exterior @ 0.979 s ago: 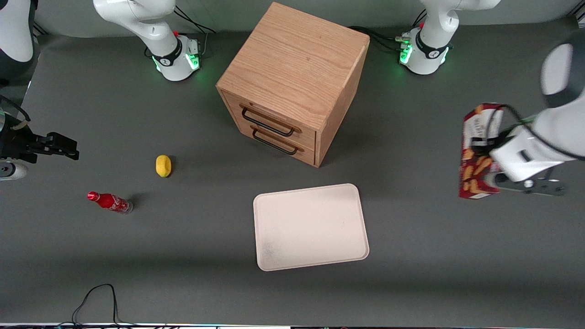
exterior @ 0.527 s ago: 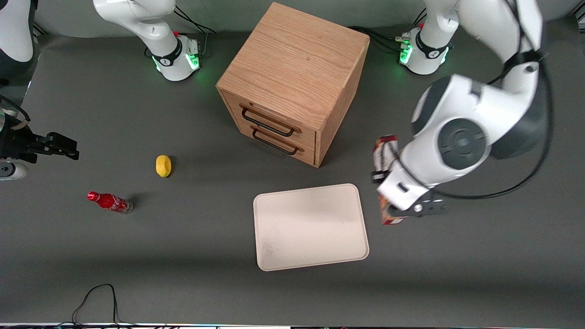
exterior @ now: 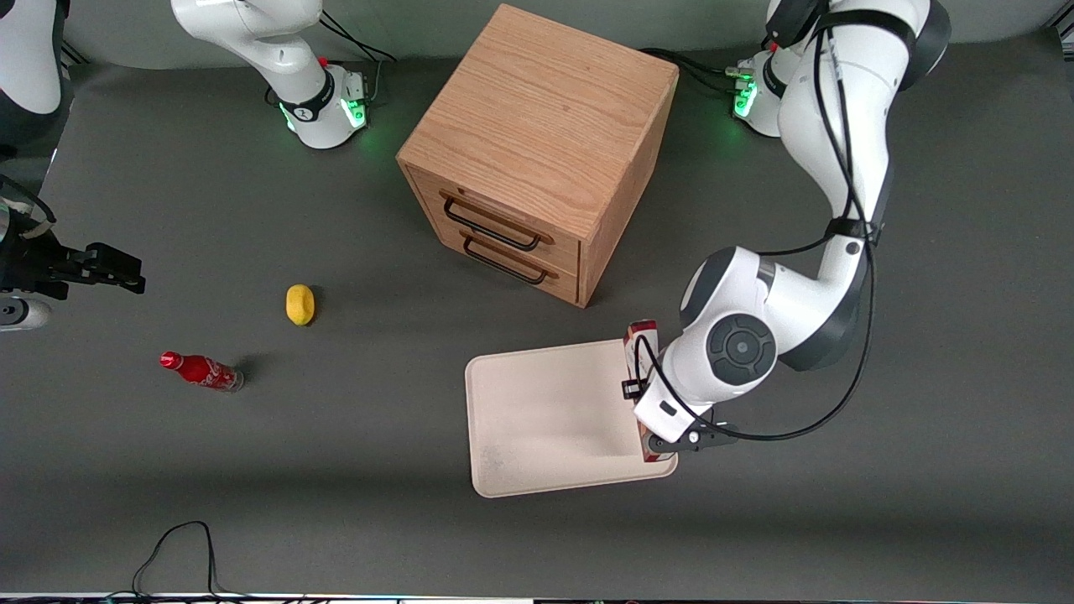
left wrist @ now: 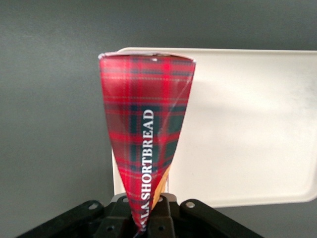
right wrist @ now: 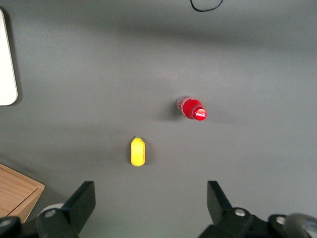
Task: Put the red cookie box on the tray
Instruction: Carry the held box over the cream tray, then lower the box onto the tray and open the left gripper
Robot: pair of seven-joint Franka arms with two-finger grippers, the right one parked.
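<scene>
The left arm's gripper (exterior: 650,403) pinches the long narrow dark-red tartan cardboard cookie box (left wrist: 146,144) at one end and holds it above the flat off-white rectangular tray (exterior: 545,419), over the rim toward the working arm's end of the dark grey desk (exterior: 336,470). Nothing lies in the tray. At the tray's twelve o'clock, farther from the front camera, stands a two-drawer oak cabinet (exterior: 537,134), both drawers closed.

One cookie box (exterior: 643,337), tray (exterior: 537,411), cabinet (exterior: 537,151), bottle (exterior: 201,371), lemon (exterior: 299,304).
</scene>
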